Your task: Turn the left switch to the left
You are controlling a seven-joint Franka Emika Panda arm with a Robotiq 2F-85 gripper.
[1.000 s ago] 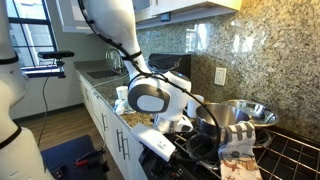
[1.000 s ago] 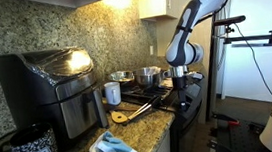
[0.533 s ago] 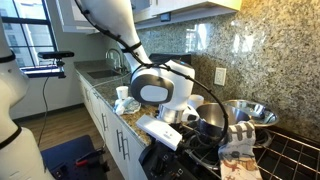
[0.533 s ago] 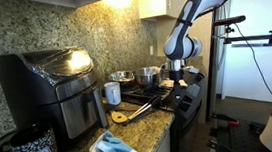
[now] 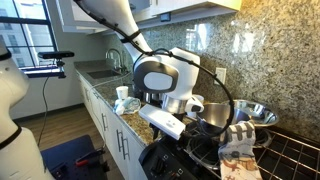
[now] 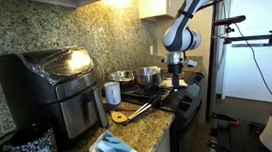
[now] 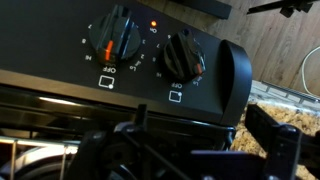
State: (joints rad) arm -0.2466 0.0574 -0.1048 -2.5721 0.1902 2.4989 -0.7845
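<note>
The left switch, a black rotary knob with an orange-red pointer, sat upper left in the wrist view, on the stove's control panel. It looked rigid and smooth, probably best pinched across its raised ridge. At the frame's bottom, the gripper hung spread wide, empty.

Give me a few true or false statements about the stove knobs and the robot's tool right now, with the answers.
1. Two knobs, the left knob and the right knob, show on the control panel. True.
2. The tool is clamped on the left knob. False: it is open and touches neither knob.
3. An orange light glows between the knobs. True.
4. The metal pot stands on the floor. False: it is on the stove.
</note>
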